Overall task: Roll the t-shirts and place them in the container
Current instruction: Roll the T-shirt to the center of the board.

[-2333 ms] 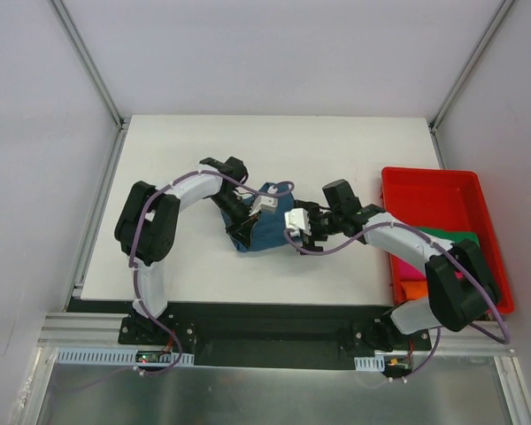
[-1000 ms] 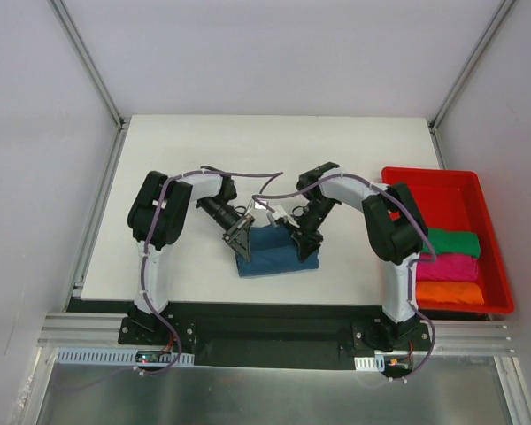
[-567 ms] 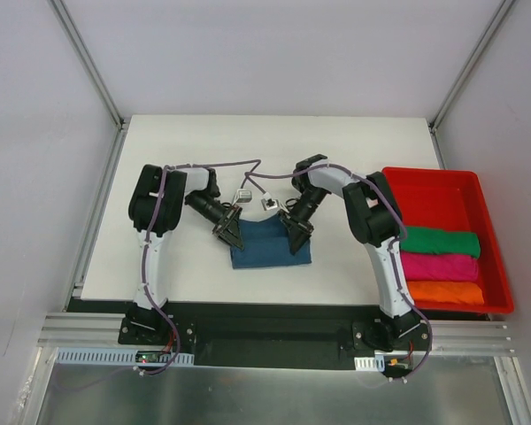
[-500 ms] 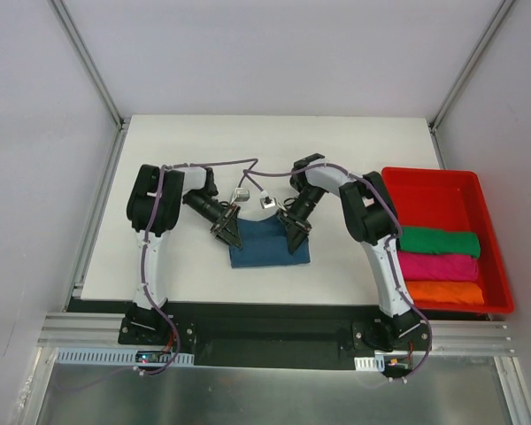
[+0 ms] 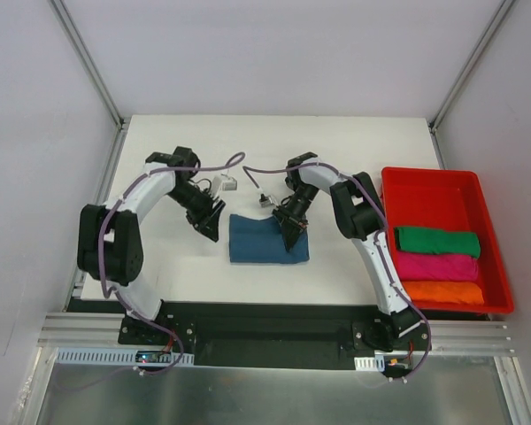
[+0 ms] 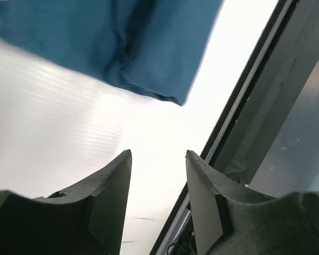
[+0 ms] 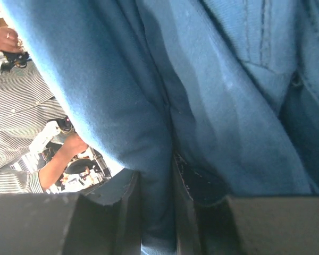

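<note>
L gripper (image 6: 158, 158): fingers apart, nothing betw. them; dark teal-blue soft cloth t-shirt (image 5: 261, 243) lies just ahead of tips, not touching. R gripper (image 7: 157, 178): fingers clamped on fold of same shirt, cloth draped above fingers.

L arm (image 5: 148, 189) & R arm (image 5: 378, 266): white shells, black joints, lilac cables (image 5: 214, 166) behind jaws; matte black wedge fingers (image 6: 109, 207).

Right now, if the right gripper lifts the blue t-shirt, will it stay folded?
Probably not: the blue t-shirt is soft, creased cloth and would likely sag. Pinched only by the right gripper at one edge, its layers may unfold.
</note>
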